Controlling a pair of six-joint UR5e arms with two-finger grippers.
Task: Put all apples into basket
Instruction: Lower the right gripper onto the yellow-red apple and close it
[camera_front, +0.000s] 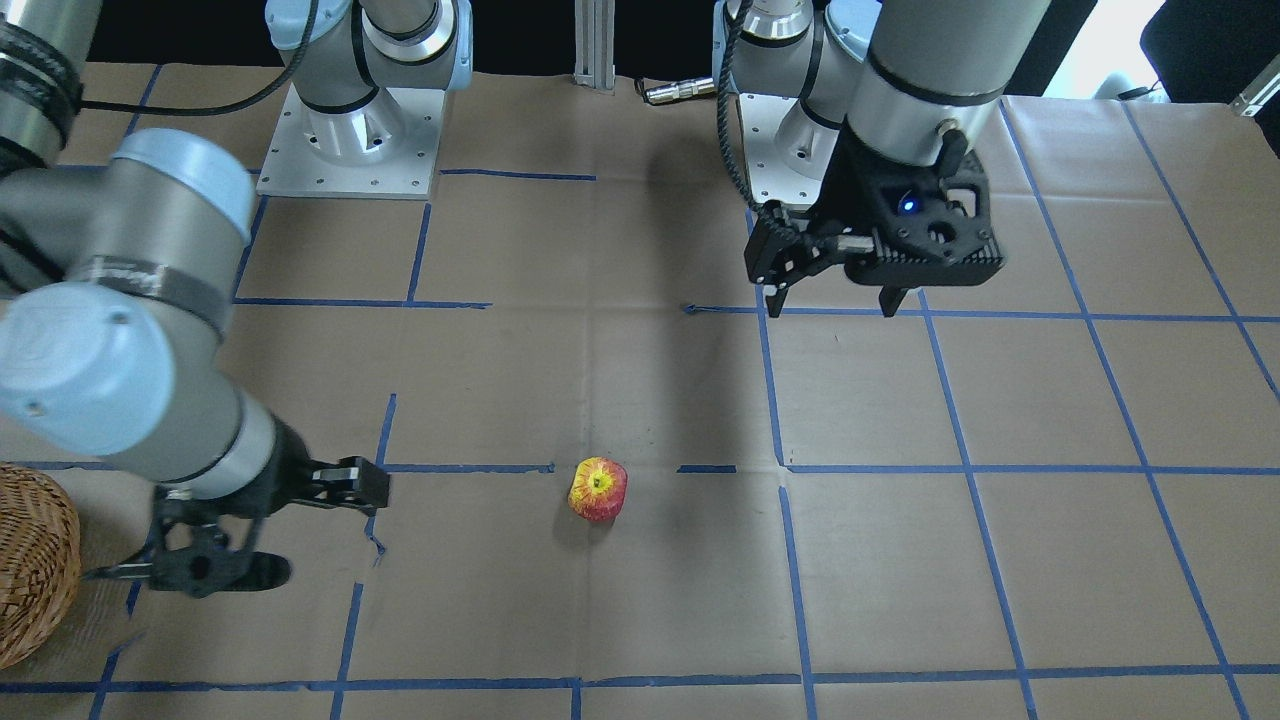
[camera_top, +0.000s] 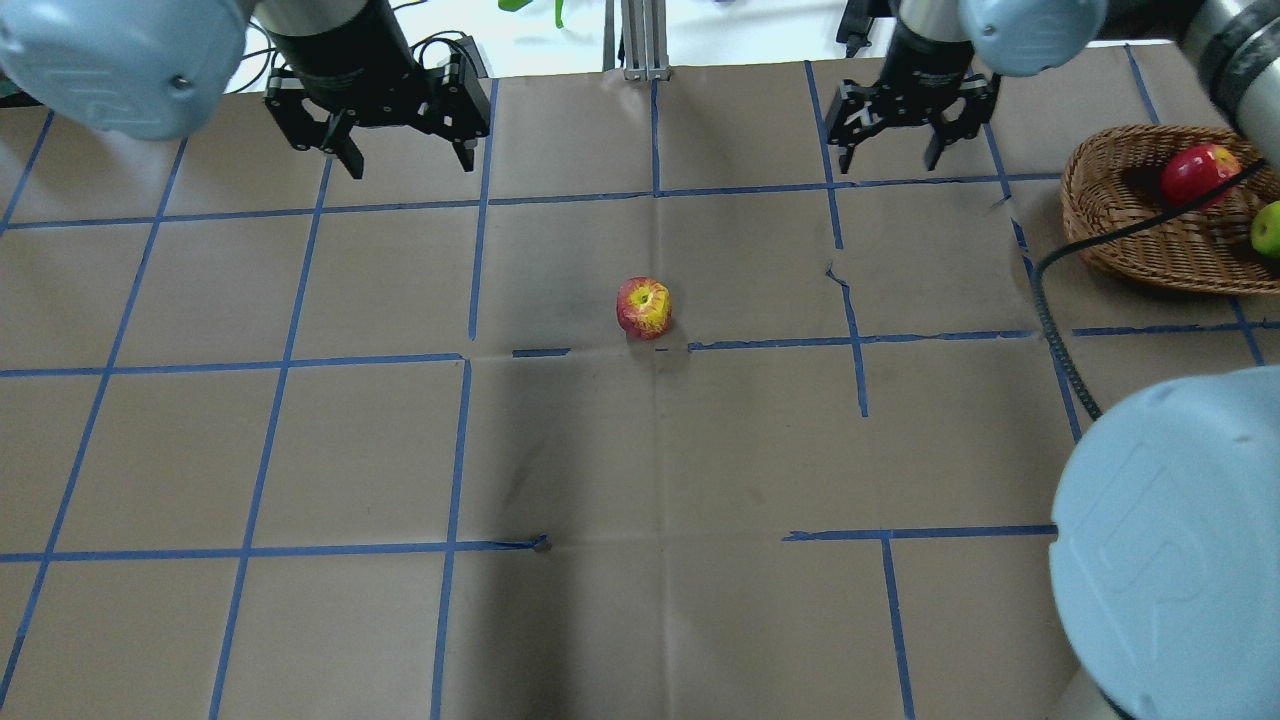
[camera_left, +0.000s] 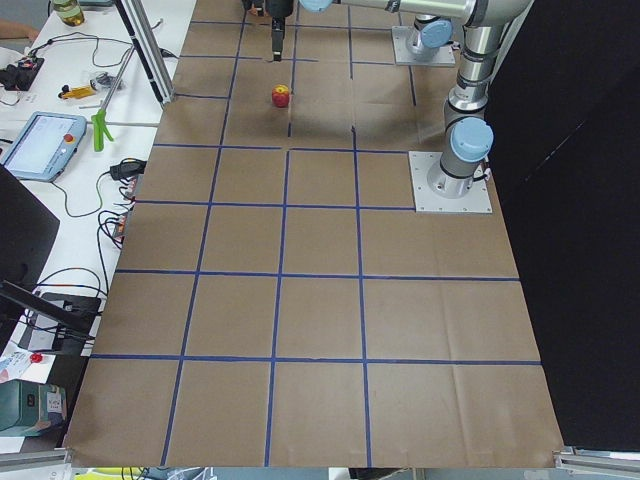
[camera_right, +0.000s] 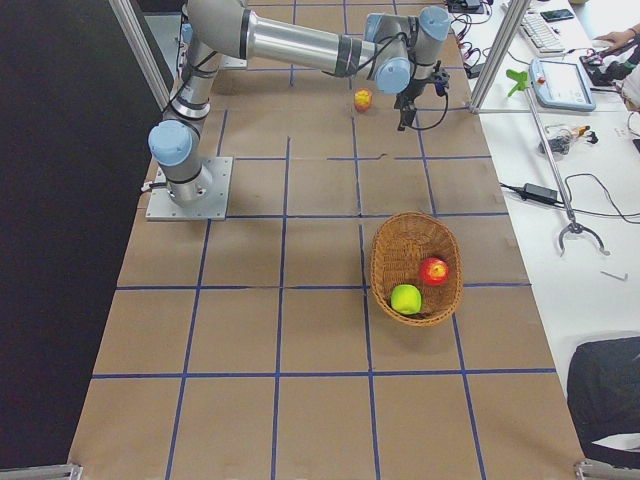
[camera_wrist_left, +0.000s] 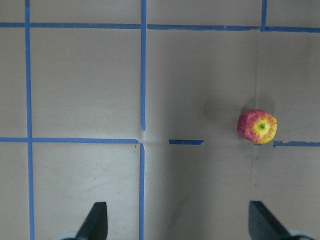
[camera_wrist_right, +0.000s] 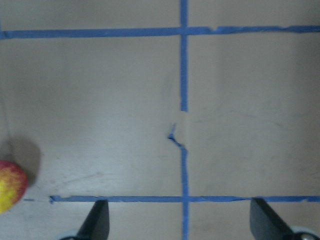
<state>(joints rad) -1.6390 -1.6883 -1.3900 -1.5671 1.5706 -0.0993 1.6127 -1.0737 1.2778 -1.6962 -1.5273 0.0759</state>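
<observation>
Work surface: a table (camera_top: 300, 450) covered in creased brown paper and divided into squares by blue tape lines (camera_top: 470, 270), torn in places. The red-and-yellow blushed apple (camera_top: 643, 307) lies alone near the middle of the paper, stem end up, just beside a tape line and well apart from both grippers. The wicker basket (camera_top: 1075, 190) stands on the robot's right side of the table and holds the glossy red apple (camera_top: 1197, 172) and the green apple (camera_top: 1267, 228), side by side.

The left gripper (camera_top: 408, 160) hangs above the paper with jaws spread and nothing between them. The right gripper (camera_top: 890, 160), between the blushed apple and the basket, is likewise spread and empty.

Surroundings: each arm rises from a grey metal base plate (camera_left: 450, 185) bolted at the table's edge. An aluminium post (camera_top: 640, 40) stands at the far edge. A white bench (camera_left: 90, 120) along the operators' side carries a teach pendant (camera_left: 40, 145) and loose cables. Behind the robot the room is dark.
</observation>
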